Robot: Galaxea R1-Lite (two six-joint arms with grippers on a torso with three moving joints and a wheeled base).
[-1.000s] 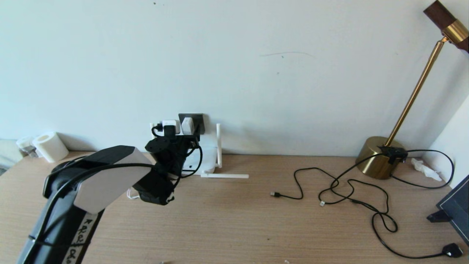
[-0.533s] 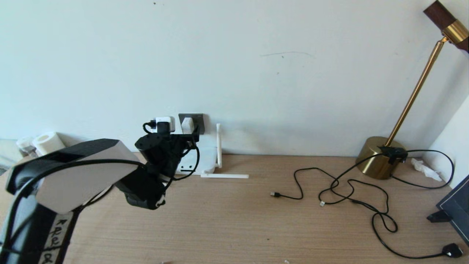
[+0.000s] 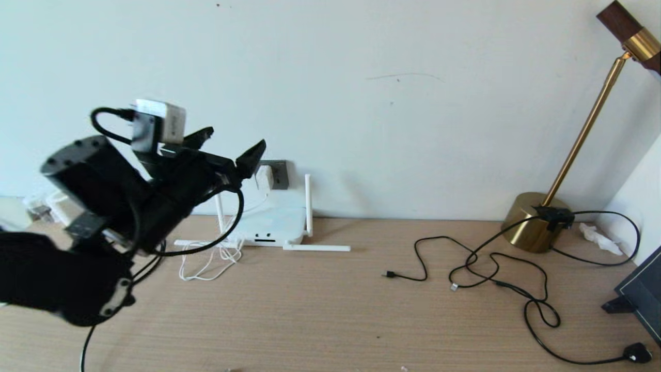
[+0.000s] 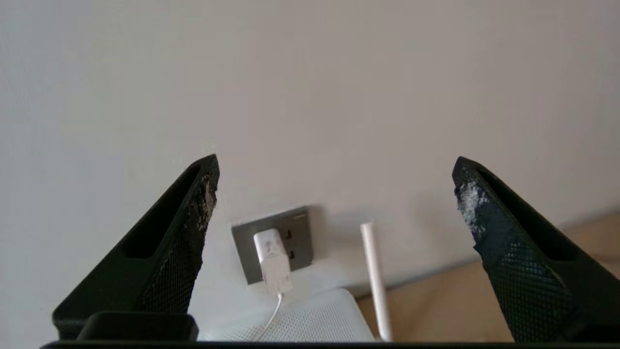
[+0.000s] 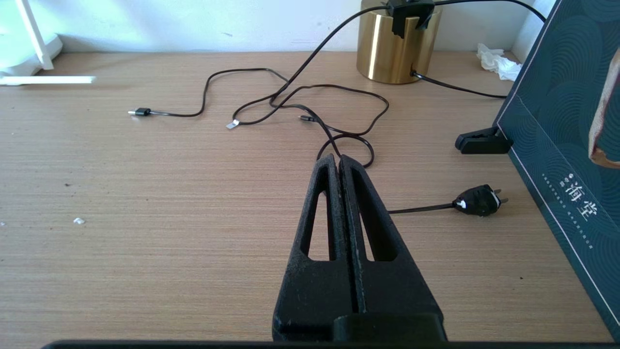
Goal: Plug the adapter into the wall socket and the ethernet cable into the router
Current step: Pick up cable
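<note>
The white adapter (image 3: 264,177) sits plugged into the dark grey wall socket (image 3: 279,172), its thin white cord (image 3: 206,263) trailing onto the desk. Below it the white router (image 3: 268,223) lies flat on the desk by the wall with antennas spread. My left gripper (image 3: 230,147) hangs open in the air left of the socket, holding nothing. Its wrist view shows the adapter (image 4: 272,257), socket (image 4: 296,232) and router (image 4: 319,322) ahead between the fingers. The black ethernet cable lies right of centre, its clear connector (image 3: 454,286) on the desk. My right gripper (image 5: 338,161) is shut and empty, held back in front of the cables.
A brass lamp base (image 3: 532,223) stands at the back right with black cables tangled before it. A thin cable's small black plug (image 3: 387,274) and a black mains plug (image 3: 636,353) lie on the desk. A dark teal box (image 5: 557,126) stands at the right edge.
My left arm has drawn back from the socket and risen up and to the left, uncovering the router and white cord. The adapter stays in the socket.
</note>
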